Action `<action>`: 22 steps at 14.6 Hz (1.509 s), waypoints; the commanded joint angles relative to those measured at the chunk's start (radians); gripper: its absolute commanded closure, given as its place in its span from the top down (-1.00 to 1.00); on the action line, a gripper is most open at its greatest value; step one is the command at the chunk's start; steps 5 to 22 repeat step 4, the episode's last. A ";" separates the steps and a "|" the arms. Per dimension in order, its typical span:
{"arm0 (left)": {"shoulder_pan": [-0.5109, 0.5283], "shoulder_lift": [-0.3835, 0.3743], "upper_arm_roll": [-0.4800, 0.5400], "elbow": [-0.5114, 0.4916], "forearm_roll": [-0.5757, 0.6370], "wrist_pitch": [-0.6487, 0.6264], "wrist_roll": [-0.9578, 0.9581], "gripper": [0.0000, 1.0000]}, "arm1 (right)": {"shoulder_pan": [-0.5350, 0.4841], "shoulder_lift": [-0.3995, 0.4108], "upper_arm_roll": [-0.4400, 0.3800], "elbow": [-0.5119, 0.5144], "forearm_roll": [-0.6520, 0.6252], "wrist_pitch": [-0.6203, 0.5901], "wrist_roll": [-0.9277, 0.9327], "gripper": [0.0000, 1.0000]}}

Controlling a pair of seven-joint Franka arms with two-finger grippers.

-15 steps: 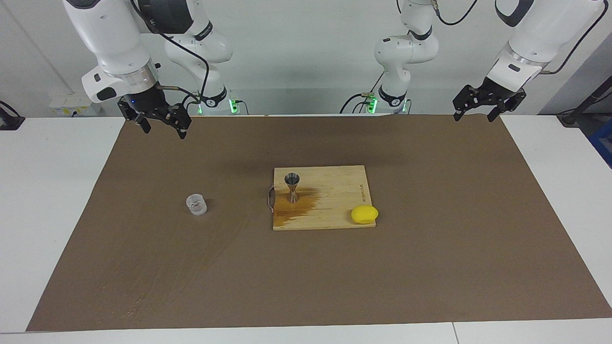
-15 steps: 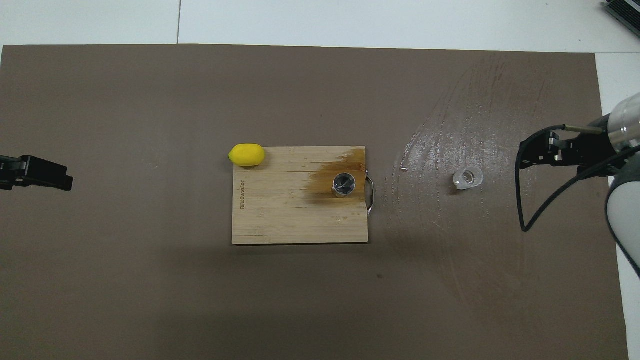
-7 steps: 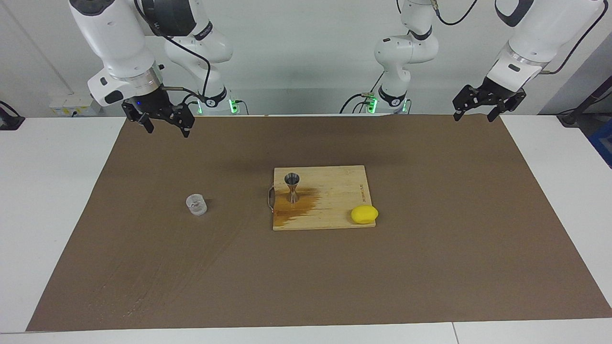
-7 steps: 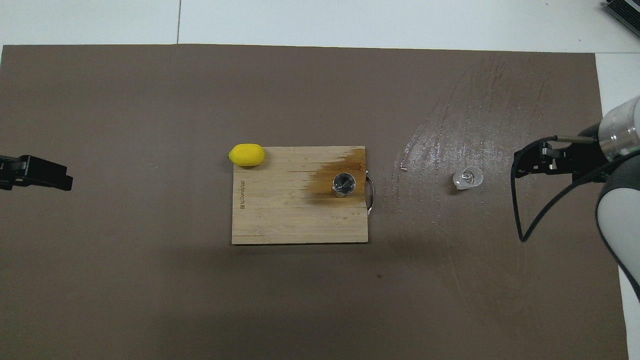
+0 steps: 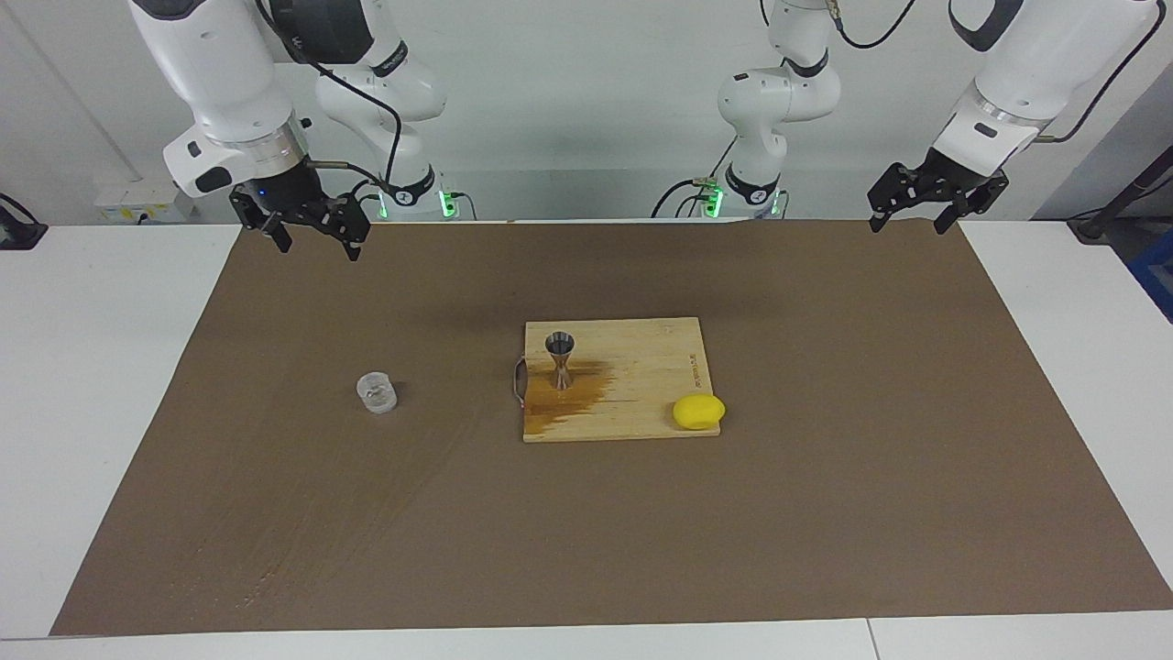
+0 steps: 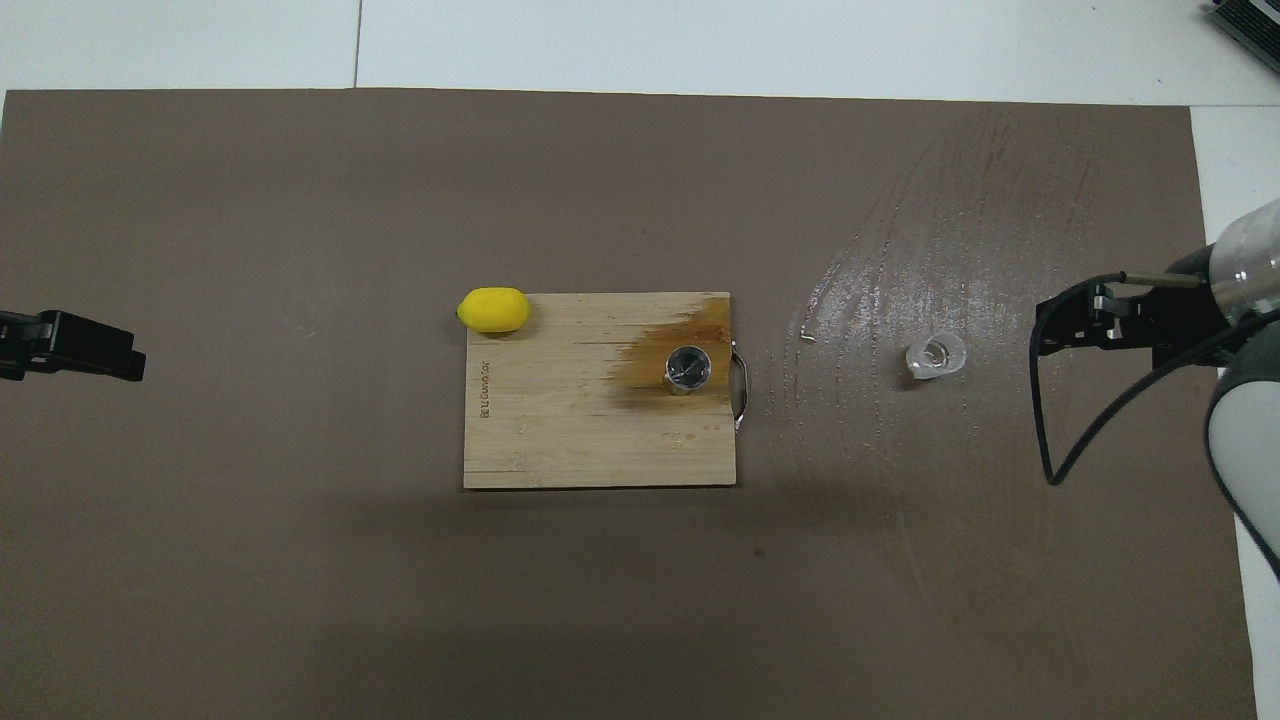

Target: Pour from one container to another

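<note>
The small clear cup (image 5: 377, 392) (image 6: 936, 356) stands on the brown mat toward the right arm's end, with nothing touching it. The steel hourglass jigger (image 5: 560, 359) (image 6: 688, 368) stands upright on a wooden cutting board (image 5: 641, 385) (image 6: 560, 430), on a dark wet stain. My right gripper (image 5: 316, 247) (image 6: 1042, 328) hangs open and empty, high over the mat's edge at the right arm's end, well apart from the cup. My left gripper (image 5: 907, 225) (image 6: 138, 362) waits open and empty, raised over the mat's edge at the left arm's end.
A yellow lemon (image 5: 698, 412) (image 6: 493, 309) lies at the board's corner toward the left arm's end. A metal handle (image 5: 519, 380) sticks out of the board's side that faces the cup. Wet streaks (image 6: 900, 290) mark the mat around the cup.
The right gripper has shifted slightly over the mat's edge. The left gripper, cup, jigger and lemon have not moved.
</note>
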 commanded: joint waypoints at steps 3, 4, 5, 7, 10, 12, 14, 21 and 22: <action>0.007 -0.003 -0.002 0.001 -0.011 -0.012 0.010 1.00 | -0.015 -0.015 0.007 -0.016 -0.021 0.011 -0.029 1.00; 0.007 -0.003 -0.002 -0.001 -0.012 -0.012 0.010 1.00 | -0.015 -0.015 0.007 -0.020 -0.021 0.010 -0.031 1.00; 0.007 -0.003 -0.002 -0.001 -0.012 -0.012 0.010 1.00 | -0.015 -0.015 0.007 -0.020 -0.021 0.010 -0.031 1.00; 0.007 -0.003 -0.002 -0.001 -0.012 -0.012 0.010 1.00 | -0.015 -0.015 0.007 -0.020 -0.021 0.010 -0.031 1.00; 0.007 -0.003 -0.002 -0.001 -0.012 -0.012 0.010 1.00 | -0.015 -0.015 0.007 -0.020 -0.021 0.010 -0.031 1.00; 0.007 -0.003 -0.002 -0.001 -0.012 -0.012 0.010 1.00 | -0.015 -0.015 0.007 -0.020 -0.021 0.010 -0.031 1.00; 0.007 -0.003 -0.002 -0.001 -0.012 -0.012 0.010 1.00 | -0.015 -0.015 0.007 -0.020 -0.021 0.010 -0.031 1.00; 0.007 -0.003 -0.002 -0.001 -0.012 -0.012 0.010 1.00 | -0.015 -0.015 0.007 -0.020 -0.021 0.010 -0.031 1.00; 0.007 -0.003 -0.002 -0.001 -0.012 -0.012 0.010 1.00 | -0.015 -0.015 0.007 -0.020 -0.021 0.010 -0.031 1.00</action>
